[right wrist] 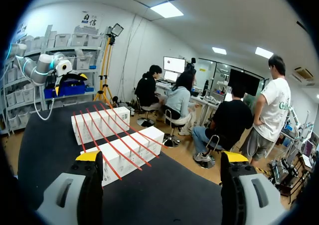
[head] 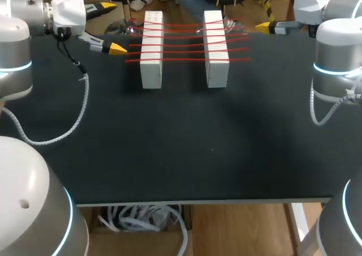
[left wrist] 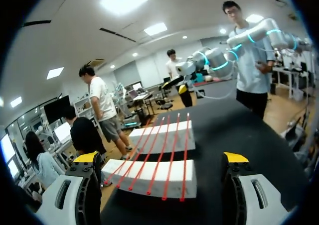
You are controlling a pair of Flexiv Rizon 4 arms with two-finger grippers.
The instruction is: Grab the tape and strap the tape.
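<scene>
Two white blocks stand side by side at the back of the black table, the left block (head: 151, 49) and the right block (head: 216, 47). Several red tape strands (head: 184, 41) run across both. My left gripper (head: 111, 28) hovers open just left of the left block. In the left wrist view my left gripper (left wrist: 160, 158) frames the near block (left wrist: 154, 180), the far block (left wrist: 167, 135) and the red strands (left wrist: 172, 153). My right gripper (head: 264, 25) is off the right block's far right. My right gripper (right wrist: 161, 157) stands open and empty, with the blocks (right wrist: 127, 153) ahead. No tape roll shows.
The black table (head: 181, 143) stretches bare from the blocks to its front edge. My left arm's coiled grey cable (head: 79, 111) hangs over the table's left side. My right arm's elbow (head: 336, 63) stands at the right edge.
</scene>
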